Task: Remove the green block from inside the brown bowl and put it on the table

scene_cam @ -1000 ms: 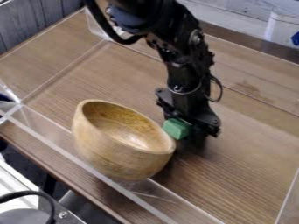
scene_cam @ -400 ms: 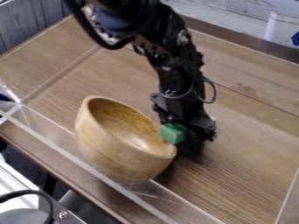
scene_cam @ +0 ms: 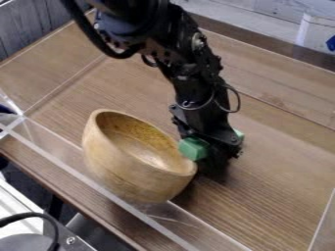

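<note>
wood-grain table [scene_cam: 281, 108], low clear plastic walls [scene_cam: 78, 162], brown bowl [scene_cam: 131, 155] near front wall

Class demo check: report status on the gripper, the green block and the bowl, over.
Gripper shut on green block. Block outside brown bowl, beside its rim, low over table. Nothing in the way.

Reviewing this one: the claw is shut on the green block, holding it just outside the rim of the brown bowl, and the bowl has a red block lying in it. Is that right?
Not quite. The camera view shows the brown bowl with nothing in it: only bare wood inside, no red block. The rest holds: the claw is shut on the green block, just outside the bowl's rim.
</note>
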